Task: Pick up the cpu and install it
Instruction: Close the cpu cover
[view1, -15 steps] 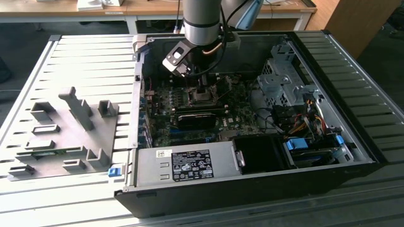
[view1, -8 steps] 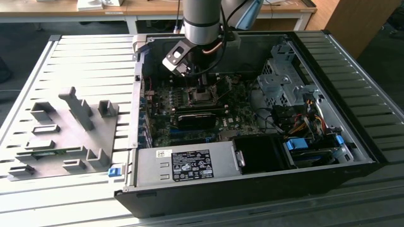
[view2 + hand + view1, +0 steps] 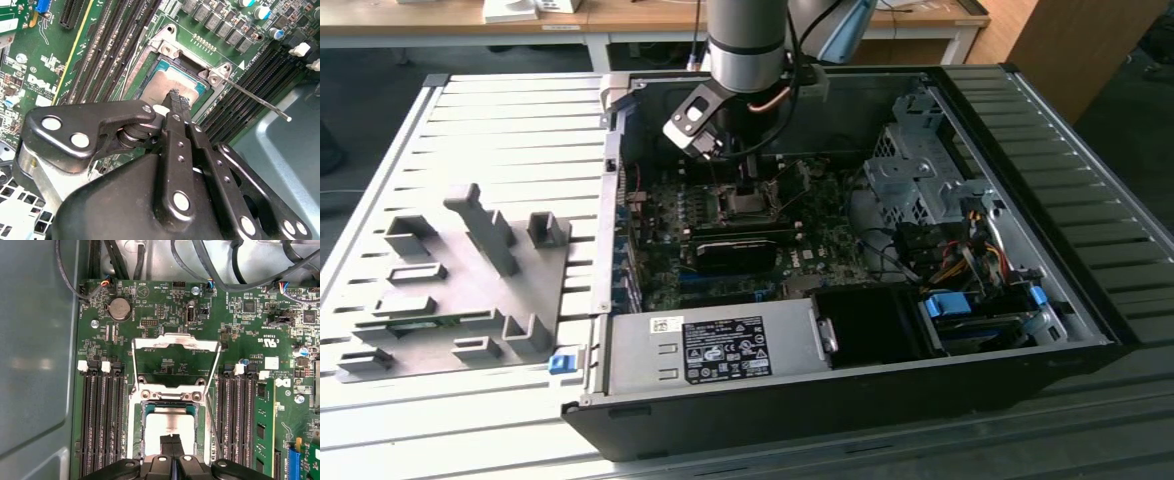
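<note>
Gripper (image 3: 172, 439) fingers pinched together, gripping nothing, tips right at the cpu (image 3: 167, 422) top; contact unclear. Cpu lies flat inside the socket frame (image 3: 134, 407), silvery top up. Load plate (image 3: 175, 344) stands hinged open beyond it. Memory slots (image 3: 100, 420) flank both sides. Green motherboard (image 3: 155, 305) sits inside the open computer case (image 3: 1014, 330).

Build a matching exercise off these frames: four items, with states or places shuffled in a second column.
Items
1. cpu
2. gripper
3. load plate
4. power supply

States or places
A. standing open
B. grey box along the case edge
C. shut, tips at the cpu
D. lying in the socket

Pairs: 1-D, 2-C, 3-A, 4-B
</note>
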